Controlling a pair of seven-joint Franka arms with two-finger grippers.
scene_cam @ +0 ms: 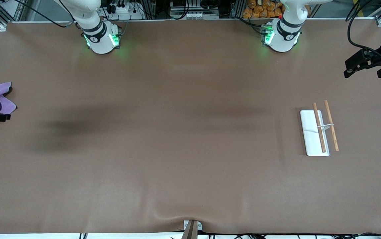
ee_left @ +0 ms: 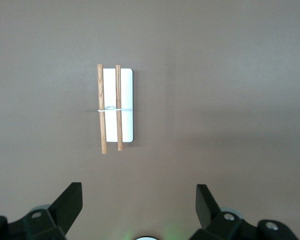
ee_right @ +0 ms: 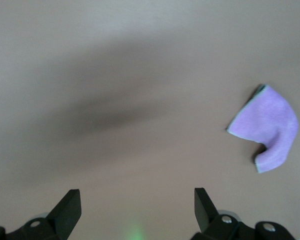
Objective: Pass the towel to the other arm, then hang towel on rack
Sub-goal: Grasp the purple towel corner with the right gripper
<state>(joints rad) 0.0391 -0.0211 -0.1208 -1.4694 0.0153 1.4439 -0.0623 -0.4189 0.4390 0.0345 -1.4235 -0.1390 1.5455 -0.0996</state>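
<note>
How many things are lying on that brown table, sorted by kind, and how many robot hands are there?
Towel: 1, purple
Rack: 1, with 2 wooden rods
Robot grippers: 2, left gripper and right gripper, both open
Total: 4

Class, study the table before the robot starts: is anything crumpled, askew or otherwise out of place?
The towel lies crumpled and folded over itself at the right arm's end of the table, not spread flat. The rack lies at the left arm's end, its rods parallel. Both the left gripper and the right gripper are open and empty.
</note>
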